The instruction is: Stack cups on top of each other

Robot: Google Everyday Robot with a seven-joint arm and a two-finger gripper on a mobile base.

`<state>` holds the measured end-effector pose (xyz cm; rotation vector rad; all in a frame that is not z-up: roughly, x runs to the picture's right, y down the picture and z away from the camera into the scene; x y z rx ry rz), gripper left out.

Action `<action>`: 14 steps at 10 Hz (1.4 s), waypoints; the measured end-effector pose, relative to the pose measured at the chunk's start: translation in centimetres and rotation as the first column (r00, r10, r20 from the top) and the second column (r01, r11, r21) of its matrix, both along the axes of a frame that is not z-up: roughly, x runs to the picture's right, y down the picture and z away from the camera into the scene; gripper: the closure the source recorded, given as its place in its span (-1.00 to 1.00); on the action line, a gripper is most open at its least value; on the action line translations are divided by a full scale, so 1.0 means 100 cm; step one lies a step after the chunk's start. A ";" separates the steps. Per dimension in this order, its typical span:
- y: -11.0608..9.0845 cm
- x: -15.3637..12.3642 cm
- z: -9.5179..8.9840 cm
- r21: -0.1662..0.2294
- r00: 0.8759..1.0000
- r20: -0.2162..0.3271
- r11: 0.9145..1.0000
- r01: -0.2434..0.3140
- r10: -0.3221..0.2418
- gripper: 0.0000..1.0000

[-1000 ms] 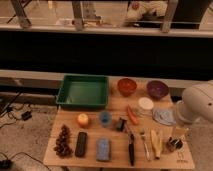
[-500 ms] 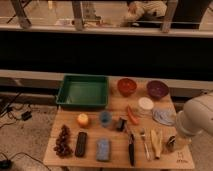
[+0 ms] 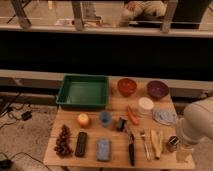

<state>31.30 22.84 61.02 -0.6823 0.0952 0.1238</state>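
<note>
Arm [image 3: 199, 125] has moved over the desk's [image 3: 92, 135] front-right corner, end effector [image 3: 183, 150] spread and empty beside the metallic cup [image 3: 172, 144]; blue cup [image 3: 105, 118] sits mid-desk. Worried I'll clip the metallic cup off the edge

Tray [image 3: 82, 91]: back left on the table [image 3: 70, 150].
Bowls: one bowl [image 3: 127, 86] just right of the tray, another bowl [image 3: 157, 89] right of that.
First cup [image 3: 105, 118]: mid-table, before the tray.
Second cup [image 3: 172, 144]: front right.
Gripper [image 3: 183, 152]: front right corner, seemingly just right of that cup.
</note>
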 end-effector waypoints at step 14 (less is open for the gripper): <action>0.041 0.017 0.009 -0.027 1.000 -0.009 0.999 -0.022 0.022 -0.60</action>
